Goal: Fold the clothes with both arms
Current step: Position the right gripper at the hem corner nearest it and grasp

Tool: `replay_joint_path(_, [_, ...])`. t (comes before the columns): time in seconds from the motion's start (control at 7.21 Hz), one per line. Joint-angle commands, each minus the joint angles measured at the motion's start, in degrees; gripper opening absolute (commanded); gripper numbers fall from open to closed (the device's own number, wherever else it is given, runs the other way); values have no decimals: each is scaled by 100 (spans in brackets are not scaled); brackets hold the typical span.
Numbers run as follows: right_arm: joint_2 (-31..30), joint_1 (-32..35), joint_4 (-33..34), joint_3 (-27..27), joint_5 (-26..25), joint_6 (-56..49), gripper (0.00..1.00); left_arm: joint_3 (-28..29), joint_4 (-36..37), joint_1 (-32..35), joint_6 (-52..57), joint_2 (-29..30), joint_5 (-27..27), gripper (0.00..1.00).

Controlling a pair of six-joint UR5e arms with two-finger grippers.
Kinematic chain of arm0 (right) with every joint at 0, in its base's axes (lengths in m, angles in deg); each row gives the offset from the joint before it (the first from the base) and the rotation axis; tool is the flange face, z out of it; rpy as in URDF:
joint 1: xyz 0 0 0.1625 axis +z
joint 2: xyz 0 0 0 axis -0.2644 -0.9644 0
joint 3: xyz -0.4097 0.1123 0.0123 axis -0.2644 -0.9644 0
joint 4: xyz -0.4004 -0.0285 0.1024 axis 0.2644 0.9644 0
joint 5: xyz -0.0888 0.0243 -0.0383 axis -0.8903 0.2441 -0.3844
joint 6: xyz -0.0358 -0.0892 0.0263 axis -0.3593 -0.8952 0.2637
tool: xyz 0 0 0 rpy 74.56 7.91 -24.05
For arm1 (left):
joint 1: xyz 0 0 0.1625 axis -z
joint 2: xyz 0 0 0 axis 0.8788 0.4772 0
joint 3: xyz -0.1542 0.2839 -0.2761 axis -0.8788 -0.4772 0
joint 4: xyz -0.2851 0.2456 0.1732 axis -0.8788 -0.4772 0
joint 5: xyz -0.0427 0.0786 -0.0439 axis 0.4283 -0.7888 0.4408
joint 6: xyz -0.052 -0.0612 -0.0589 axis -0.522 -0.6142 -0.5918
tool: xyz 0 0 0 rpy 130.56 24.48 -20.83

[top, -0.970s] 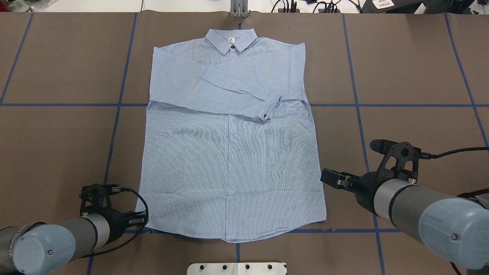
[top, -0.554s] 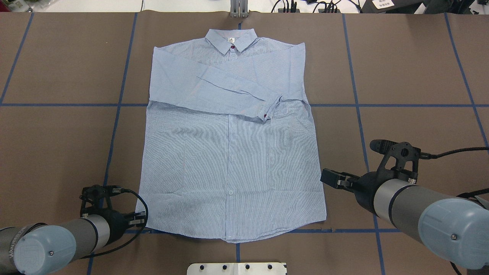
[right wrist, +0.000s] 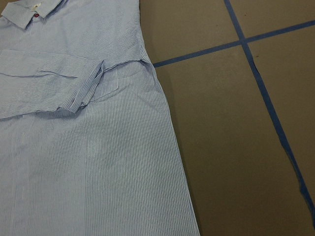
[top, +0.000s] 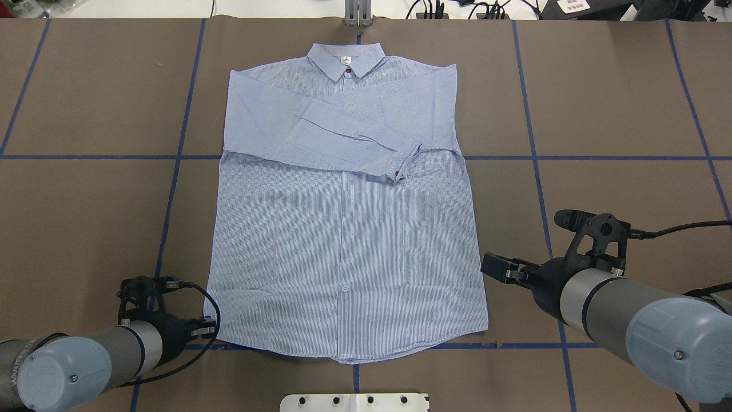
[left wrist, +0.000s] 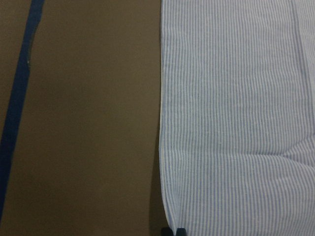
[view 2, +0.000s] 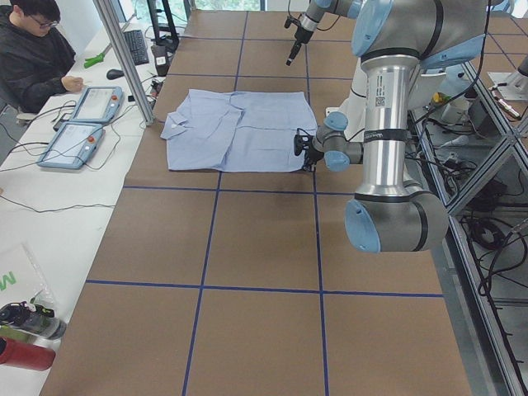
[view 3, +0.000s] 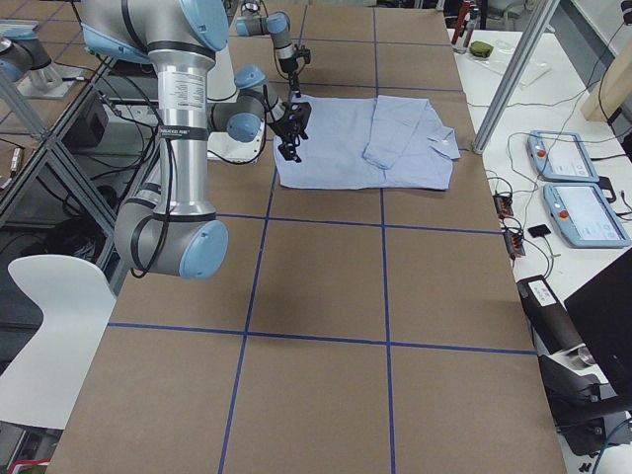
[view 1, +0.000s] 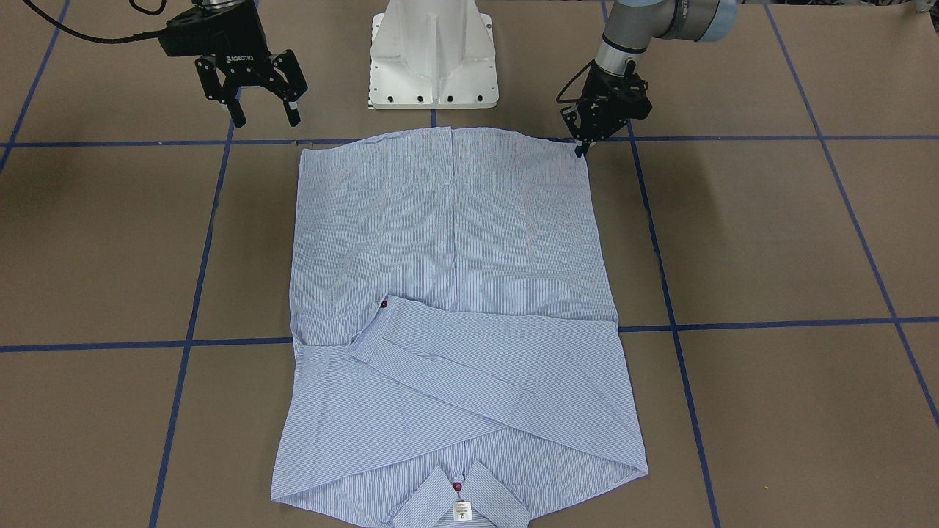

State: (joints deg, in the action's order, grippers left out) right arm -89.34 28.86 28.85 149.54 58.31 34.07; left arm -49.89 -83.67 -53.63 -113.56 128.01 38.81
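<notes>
The light blue striped shirt (top: 343, 229) lies flat and face up on the brown table, collar at the far side and both sleeves folded across the chest. It also shows in the front view (view 1: 447, 242). My left gripper (top: 210, 329) sits low at the hem's near left corner (view 1: 582, 150). In the left wrist view its fingertips (left wrist: 173, 231) are closed together on the shirt's edge (left wrist: 236, 123). My right gripper (view 1: 265, 119) hangs open and empty just off the hem's near right corner (top: 486, 266). The right wrist view looks along the shirt's right side (right wrist: 74, 147).
The white pedestal base (view 1: 433, 55) stands just on the near side of the hem. Blue tape lines (top: 572, 157) grid the brown table. A grey post (top: 358, 14) stands beyond the collar. An operator (view 2: 33, 49) and teach pendants (view 2: 82, 124) are at the far side.
My left gripper has closed at the hem corner. The right arm and the shirt look unchanged.
</notes>
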Motion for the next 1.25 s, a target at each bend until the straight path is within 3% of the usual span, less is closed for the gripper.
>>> replay_joint_path(0.0, [-147, -25, -129, -26, 15, 104, 100, -28, -7, 4, -16, 66, -8, 0])
replay_joint_path(0.28, [-234, -86, -715, -393, -3, 305, 100, -80, -24, 4, -16, 84, -17, 0])
replay_joint_path(0.42, [-357, -357, -1110, -648, -368, 602, 100, -72, -24, 4, -16, 93, -26, 0])
replay_joint_path(0.55, [-376, -725, -1097, -685, -764, 910, 95, -81, -33, 4, -16, 93, -35, 0])
replay_joint_path(1.11, [-359, -1456, -1088, -1317, -1433, 1528, 69, -142, -42, 4, -16, 67, -140, 0])
